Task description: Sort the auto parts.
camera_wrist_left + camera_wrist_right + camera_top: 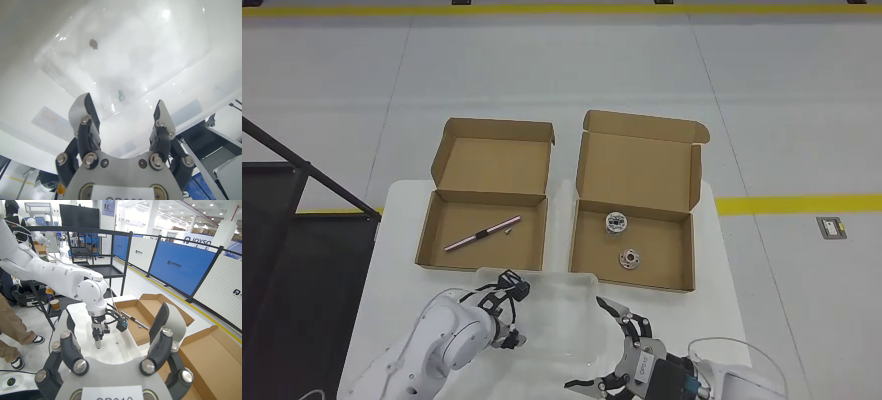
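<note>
A small silver bolt (pixel 120 95) lay loose on the floor of the clear plastic tray (pixel 552 278), which stood at the near edge of the table (pixel 392 270). A small brown bit (pixel 93 44) lay apart from it on the same floor. The left gripper (pixel 123 100) was above the left part of the tray, its fingers spread wide, and the bolt lay near the tips with nothing clamped. The right gripper (pixel 116 309) was at the tray's near right side, its fingers also spread and holding nothing. Beyond the tray stood two open cardboard boxes. The left box (pixel 482 215) held a thin rod (pixel 482 236) and a tiny piece (pixel 510 229) just beside it. The right box (pixel 637 170) held two round parts (pixel 615 220), well apart from each other.
</note>
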{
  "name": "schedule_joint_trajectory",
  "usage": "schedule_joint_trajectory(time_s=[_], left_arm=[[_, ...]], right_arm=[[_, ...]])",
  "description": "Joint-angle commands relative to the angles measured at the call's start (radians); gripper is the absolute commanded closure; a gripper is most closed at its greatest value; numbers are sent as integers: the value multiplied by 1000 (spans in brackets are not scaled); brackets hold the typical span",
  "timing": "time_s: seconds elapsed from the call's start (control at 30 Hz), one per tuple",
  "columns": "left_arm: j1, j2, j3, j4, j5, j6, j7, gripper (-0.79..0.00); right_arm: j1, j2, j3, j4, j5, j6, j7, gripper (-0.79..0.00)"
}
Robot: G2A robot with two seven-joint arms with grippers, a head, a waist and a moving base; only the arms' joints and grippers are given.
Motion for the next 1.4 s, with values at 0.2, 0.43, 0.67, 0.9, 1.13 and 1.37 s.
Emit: schedule_joint_trajectory(time_s=[0.2,0.43,0.67,0.9,1.13,1.37], left_arm=[[-34,-24,45,55,30,44,-17,-551],[-64,-46,79,100,26,51,-31,-354],[-81,-62,98,132,25,49,-66,-357],[-97,-77,112,169,19,42,-81,-320],[-108,-89,119,197,21,40,-90,-302],[-108,-97,117,207,29,40,-95,-225]], right_arm=[[0,0,0,0,0,0,0,-785],[0,0,0,0,0,0,0,-785],[0,0,0,0,0,0,0,-785],[0,0,0,0,0,0,0,-785],[0,0,0,0,0,0,0,-785],[0,0,0,0,0,0,0,-785]])
